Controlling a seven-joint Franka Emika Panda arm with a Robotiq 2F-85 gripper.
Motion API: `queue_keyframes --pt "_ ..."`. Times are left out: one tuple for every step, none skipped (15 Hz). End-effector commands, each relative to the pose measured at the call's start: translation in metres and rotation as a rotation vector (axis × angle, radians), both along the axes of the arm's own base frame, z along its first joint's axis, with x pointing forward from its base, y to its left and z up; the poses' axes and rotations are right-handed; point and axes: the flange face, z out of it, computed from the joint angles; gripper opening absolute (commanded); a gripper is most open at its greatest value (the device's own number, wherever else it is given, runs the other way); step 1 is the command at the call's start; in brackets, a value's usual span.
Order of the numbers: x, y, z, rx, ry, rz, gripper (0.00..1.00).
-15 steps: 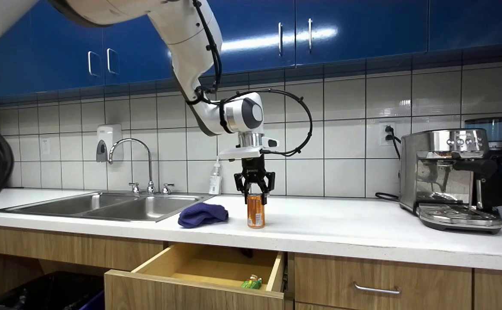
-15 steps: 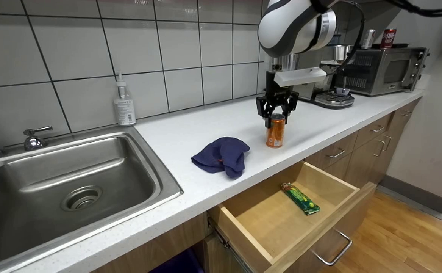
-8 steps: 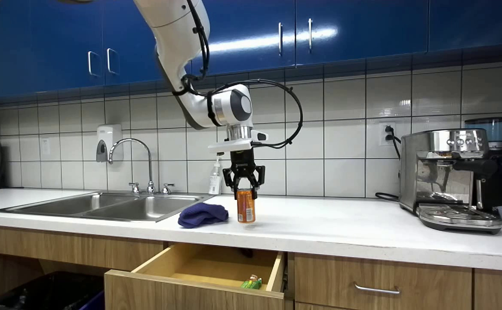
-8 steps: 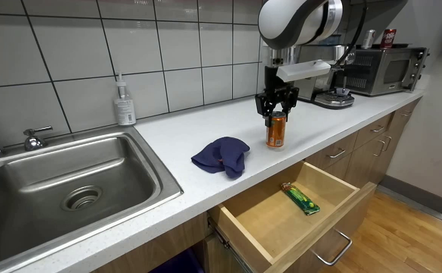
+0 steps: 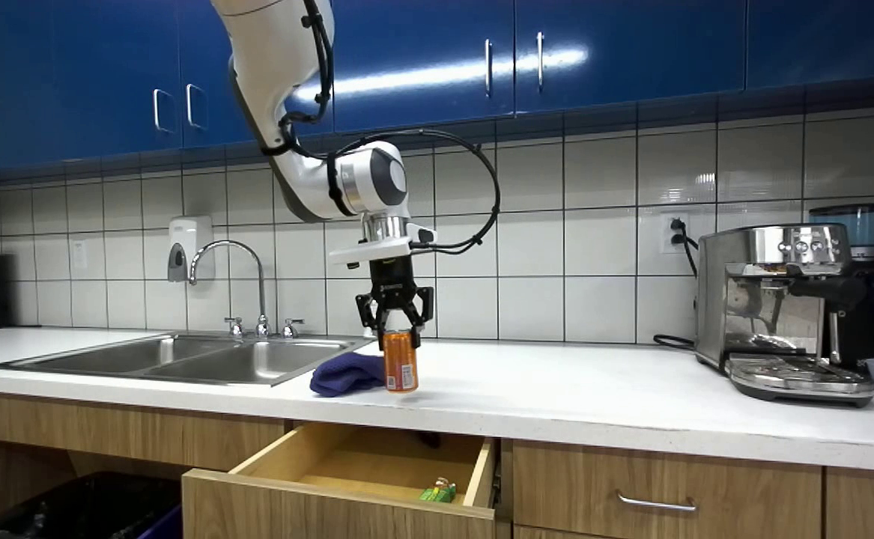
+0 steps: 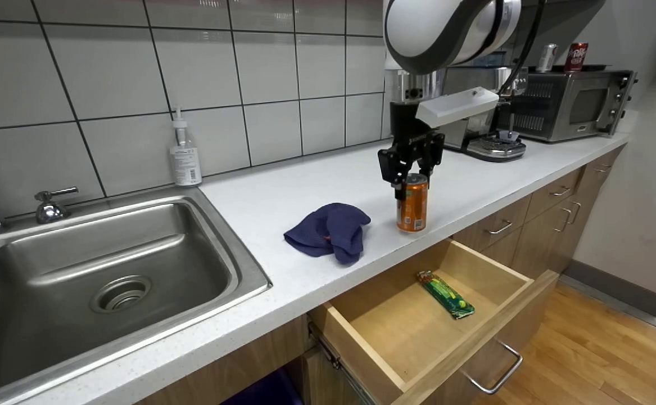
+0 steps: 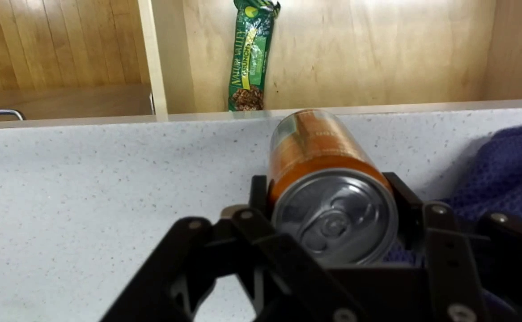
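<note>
My gripper (image 5: 399, 343) is shut on an orange can (image 5: 401, 368), its fingers on either side of the can's upper end. The can hangs upright, low over the white counter near its front edge. In the wrist view its silver lid and pull tab face the camera, and the can's body (image 7: 321, 138) reaches toward the drawer. A dark blue cloth (image 6: 328, 230) lies crumpled on the counter beside it. Below the counter edge, a wooden drawer (image 6: 395, 320) stands pulled out, with a green snack bar (image 6: 446, 295) lying in it.
A steel sink (image 6: 221, 332) with a tap (image 5: 261, 292) is set into the counter past the cloth. The soap bottle (image 6: 185, 157) stands by the tiled wall. Farther along are an espresso machine (image 5: 774, 299) and a microwave (image 6: 575, 107) with two cans on top.
The gripper has carried the can off its spot, toward the cloth's side and the counter's front edge. In an exterior view the can now overlaps the cloth. Cloth, drawer and bar have stayed put.
</note>
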Motion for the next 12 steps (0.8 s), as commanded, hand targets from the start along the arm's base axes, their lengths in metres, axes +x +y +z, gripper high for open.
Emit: queue_keyframes --pt "-0.014 0.017 0.003 -0.001 -0.012 0.087 0.38" --pt "-0.015 0.023 -0.001 0.003 -0.013 0.105 0.38" --pt "-0.016 0.028 -0.004 0.010 -0.014 0.123 0.38" --pt "-0.017 0.032 -0.007 0.014 -0.015 0.139 0.38" --pt "-0.020 0.037 -0.009 0.020 -0.015 0.156 0.38" --pt "-0.023 0.042 -0.011 0.023 -0.017 0.172 0.38" --pt "-0.026 0.045 -0.012 0.026 -0.021 0.189 0.38" --pt "-0.030 0.049 -0.010 0.030 -0.025 0.208 0.38" --pt "-0.035 0.055 -0.009 0.027 -0.030 0.224 0.38" --pt "-0.039 0.059 -0.009 0.025 -0.034 0.242 0.38" --pt "-0.043 0.062 -0.009 0.028 -0.034 0.257 0.38" --pt "-0.048 0.067 -0.009 0.028 -0.034 0.269 0.38"
